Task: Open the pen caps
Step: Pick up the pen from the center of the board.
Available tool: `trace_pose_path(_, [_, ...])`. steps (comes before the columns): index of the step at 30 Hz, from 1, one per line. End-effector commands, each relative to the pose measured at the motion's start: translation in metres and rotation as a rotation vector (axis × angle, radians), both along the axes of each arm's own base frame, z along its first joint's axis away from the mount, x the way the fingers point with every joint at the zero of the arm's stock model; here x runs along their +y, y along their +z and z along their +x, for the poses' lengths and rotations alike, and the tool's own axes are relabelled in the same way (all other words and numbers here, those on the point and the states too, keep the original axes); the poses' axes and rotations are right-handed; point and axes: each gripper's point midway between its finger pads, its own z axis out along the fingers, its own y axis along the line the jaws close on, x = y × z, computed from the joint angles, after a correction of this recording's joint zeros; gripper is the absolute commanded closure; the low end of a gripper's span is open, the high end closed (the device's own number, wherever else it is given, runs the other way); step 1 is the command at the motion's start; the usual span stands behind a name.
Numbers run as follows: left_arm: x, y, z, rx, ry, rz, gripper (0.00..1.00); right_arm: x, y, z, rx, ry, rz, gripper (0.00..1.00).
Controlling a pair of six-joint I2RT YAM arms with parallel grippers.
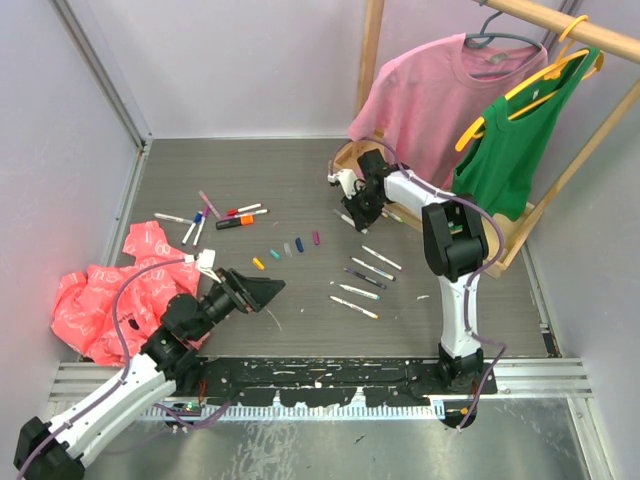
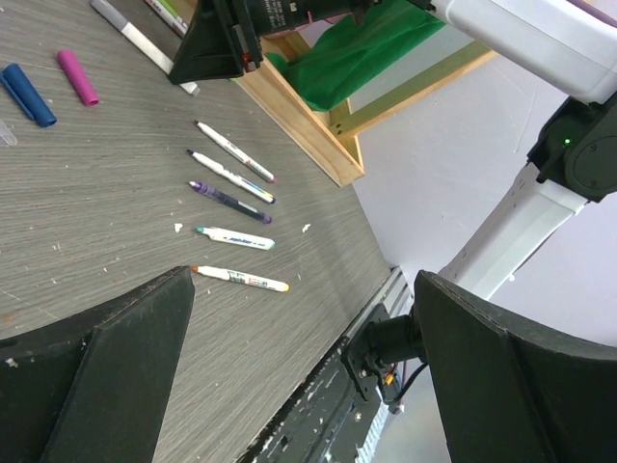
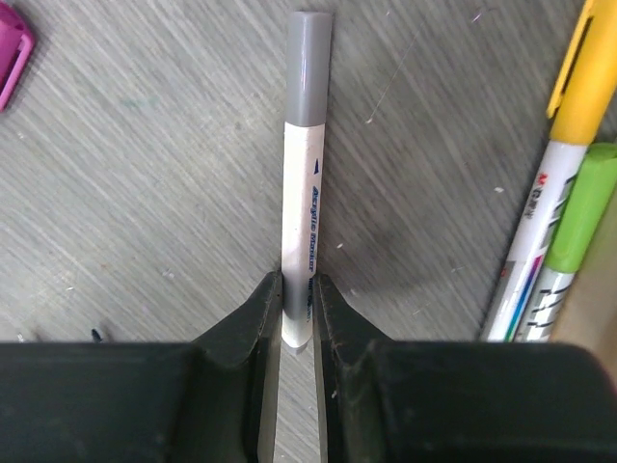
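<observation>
My right gripper [image 3: 297,304] is shut on the lower end of a white pen [image 3: 307,193] with a grey cap [image 3: 310,68]; the pen lies flat on the table. From above, that gripper [image 1: 358,212] sits by the wooden rack base. Beside it lie a yellow-capped pen [image 3: 583,68] and a green-capped pen [image 3: 578,212]. Several slim pens [image 1: 365,280] lie in a row mid-table, also in the left wrist view [image 2: 234,237]. Loose pen caps [image 1: 285,250] form a line, among them a blue cap [image 2: 27,94] and a magenta cap [image 2: 77,77]. My left gripper [image 1: 275,288] hovers open and holds nothing.
More pens [image 1: 215,215] lie at the back left. A crumpled pink bag [image 1: 110,300] sits by the left arm. A wooden rack [image 1: 520,240] with a pink shirt [image 1: 430,90] and a green top [image 1: 520,140] stands at the right.
</observation>
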Motion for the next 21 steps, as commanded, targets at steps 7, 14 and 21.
trace_pose_path(7, [-0.010,0.042,0.018,-0.091,0.013,-0.033,0.02,0.012,0.043,-0.014,0.011,-0.010,0.173,0.99])
trace_pose_path(14, [-0.032,0.057,0.035,-0.113,-0.040,-0.015,0.02,0.014,0.053,-0.018,0.035,-0.019,0.246,0.99])
trace_pose_path(21, [-0.052,0.066,0.065,-0.066,-0.109,-0.062,0.02,0.018,0.059,-0.023,0.069,-0.021,0.316,0.99])
